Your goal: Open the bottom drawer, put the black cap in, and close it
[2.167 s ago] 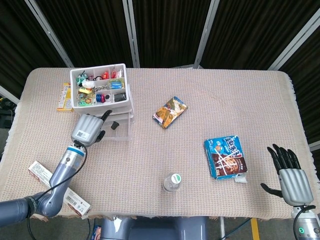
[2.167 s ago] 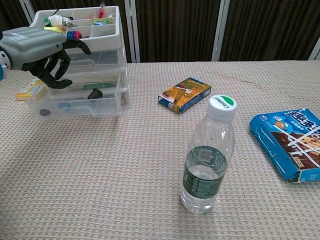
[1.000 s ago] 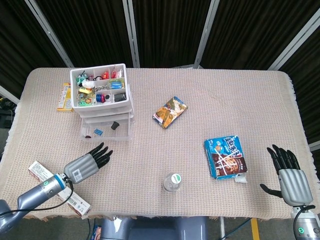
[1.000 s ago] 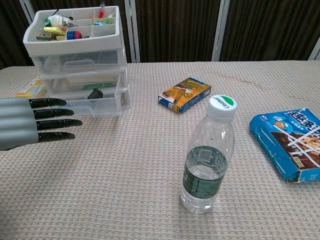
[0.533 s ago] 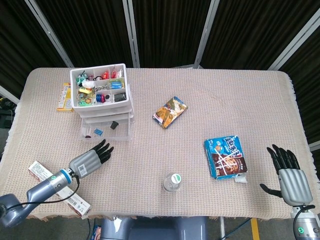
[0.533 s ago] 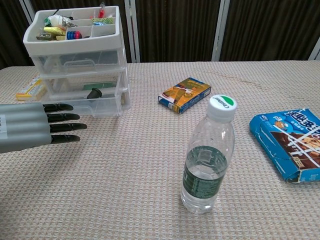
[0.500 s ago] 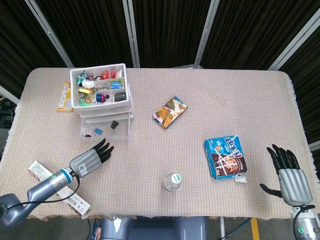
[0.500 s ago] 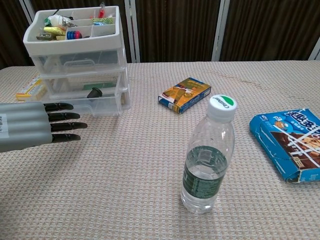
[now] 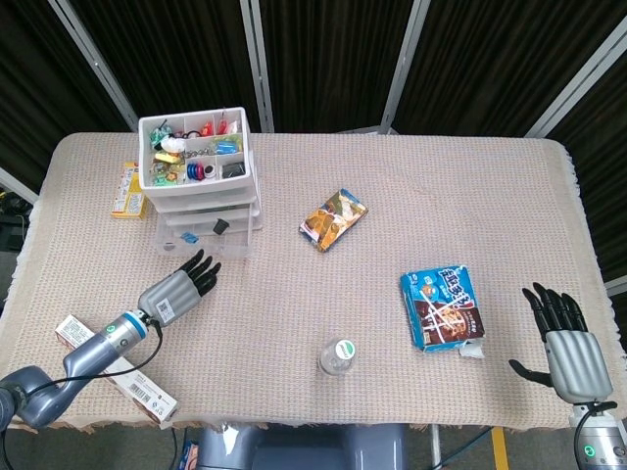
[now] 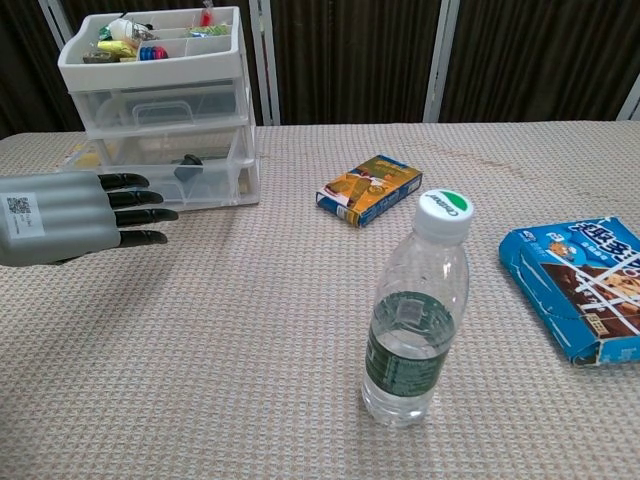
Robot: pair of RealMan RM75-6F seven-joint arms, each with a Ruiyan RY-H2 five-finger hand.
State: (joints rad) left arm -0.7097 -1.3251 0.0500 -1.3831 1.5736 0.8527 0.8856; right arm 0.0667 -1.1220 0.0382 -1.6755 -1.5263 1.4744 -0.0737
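A white drawer unit [image 9: 201,186] [image 10: 155,110] stands at the far left, its top tray full of small items. The black cap [image 9: 220,225] [image 10: 187,165] lies inside the clear bottom drawer [image 9: 201,235] [image 10: 170,182], whose front juts a little past the tray in the head view. My left hand [image 9: 176,291] [image 10: 80,218] lies flat just in front of that drawer, fingers straight and pointing at it, holding nothing; the fingertips sit a short gap from the drawer front. My right hand [image 9: 566,343] rests at the near right table edge, fingers spread and empty.
A water bottle [image 9: 339,356] [image 10: 415,310] stands near the front middle. A blue snack pack [image 9: 443,306] [image 10: 585,290] lies right, an orange packet [image 9: 333,218] [image 10: 370,189] mid-table. A yellow box [image 9: 125,188] sits left of the drawers, a white-red carton [image 9: 108,364] under my left arm.
My left hand came off the drawers, dropped to the table, then slid forward again. The drawer unit now sits farther back on the table. My right hand has not moved.
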